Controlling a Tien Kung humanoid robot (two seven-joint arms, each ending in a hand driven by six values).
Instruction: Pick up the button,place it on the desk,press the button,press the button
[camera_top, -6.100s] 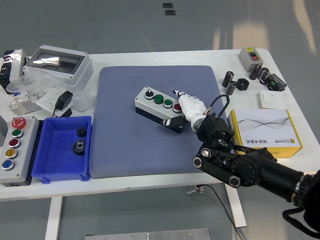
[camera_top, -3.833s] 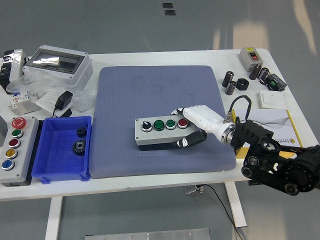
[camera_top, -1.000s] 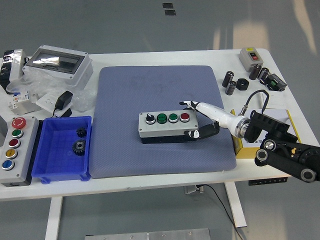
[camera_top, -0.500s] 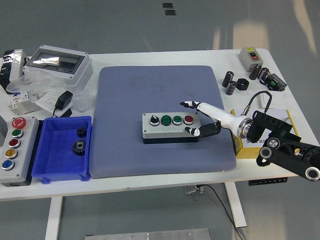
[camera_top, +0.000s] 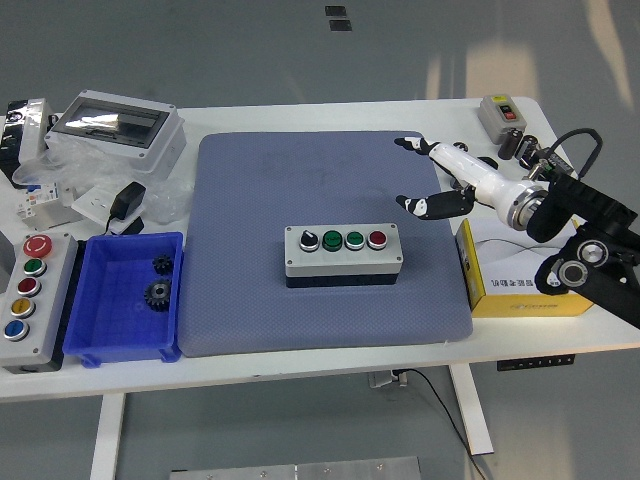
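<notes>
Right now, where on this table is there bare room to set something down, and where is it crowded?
The blue mat is bare behind the button box, out to the right hand, open over its far right corner. Its front strip and the part between the box and blue bin are free too. The table's left end and far right corner are crowded with parts.

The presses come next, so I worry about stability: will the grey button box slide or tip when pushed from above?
Probably stable: the button box is low, wide and flat on the blue mat, whose texture likely resists sliding. Its rigid casing shouldn't flex.
</notes>
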